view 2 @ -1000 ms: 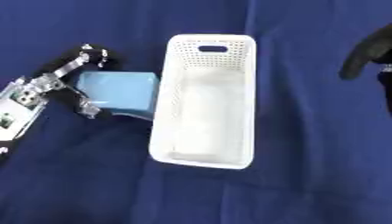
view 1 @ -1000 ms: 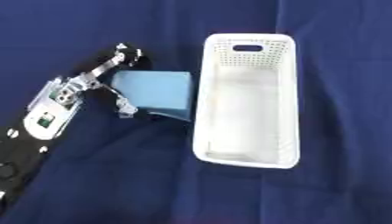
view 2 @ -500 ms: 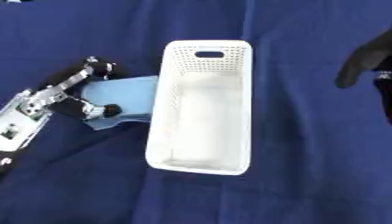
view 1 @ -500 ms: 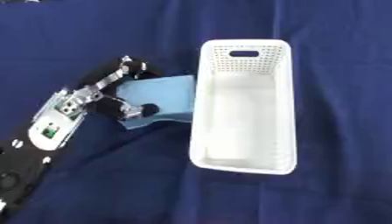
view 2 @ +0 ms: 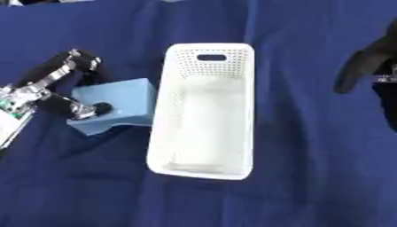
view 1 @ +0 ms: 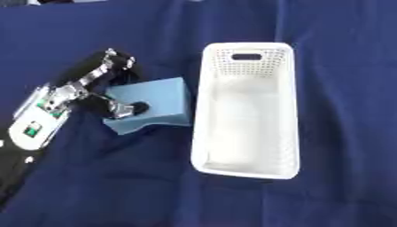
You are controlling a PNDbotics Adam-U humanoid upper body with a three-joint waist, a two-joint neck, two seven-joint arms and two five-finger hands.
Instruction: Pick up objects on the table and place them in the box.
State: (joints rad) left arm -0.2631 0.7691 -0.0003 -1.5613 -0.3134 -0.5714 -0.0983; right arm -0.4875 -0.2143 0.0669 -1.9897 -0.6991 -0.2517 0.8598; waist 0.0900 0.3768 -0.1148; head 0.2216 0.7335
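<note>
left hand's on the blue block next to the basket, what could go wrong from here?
1. The left hand grips the blue block only at its left edge, so the block may tip or slip out when lifted.
2. The block sits right against the white basket wall; lifting too low may catch the rim and shove the basket.

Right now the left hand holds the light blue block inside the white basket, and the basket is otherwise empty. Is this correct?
Not quite. The left hand does hold the light blue block, but the block is outside the white basket, just beside its left wall, over the blue cloth. The left eye view shows this plainly. The basket itself is empty.
</note>
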